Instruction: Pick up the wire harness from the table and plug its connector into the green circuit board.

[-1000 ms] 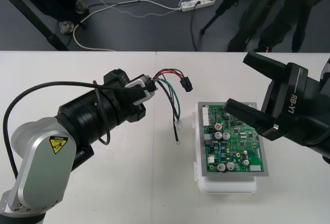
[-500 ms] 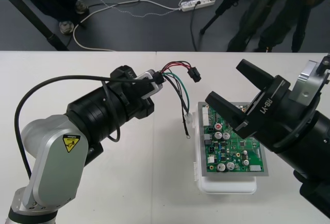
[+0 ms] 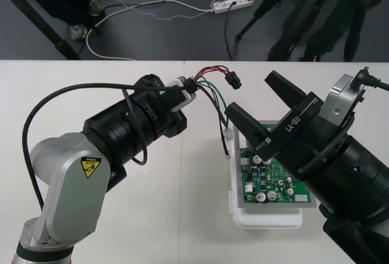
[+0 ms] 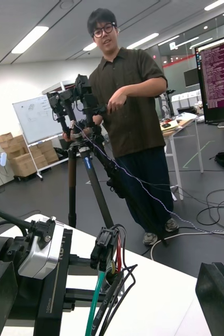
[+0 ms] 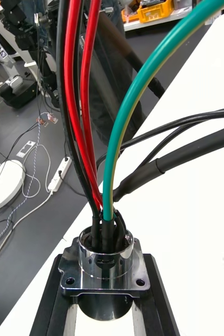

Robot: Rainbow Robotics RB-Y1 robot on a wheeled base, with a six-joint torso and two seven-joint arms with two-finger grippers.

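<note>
My left gripper (image 3: 186, 90) is shut on the harness's round metal socket (image 5: 104, 260), whose flange rests across its two fingers (image 5: 56, 294). It holds the socket above the table, left of the green circuit board (image 3: 276, 179). Red and black wires (image 3: 209, 90) fan out toward the small black plug (image 3: 231, 81), which hangs free in the air. A thin black lead (image 3: 225, 145) dangles over the board's left edge. My right gripper (image 3: 250, 95) is open just right of the plug, above the board's far end. The plug (image 4: 104, 247) stands just in front of its two fingers, untouched.
The board sits on a white base (image 3: 267, 220) at the right of the table. Beyond the table's far edge are dark floor, loose cables, a power strip (image 3: 232, 5) and tripod legs (image 3: 267, 8).
The left arm has carried the harness to the right and farther away. The right gripper has swung left over the board until its open fingers stand beside the plug.
</note>
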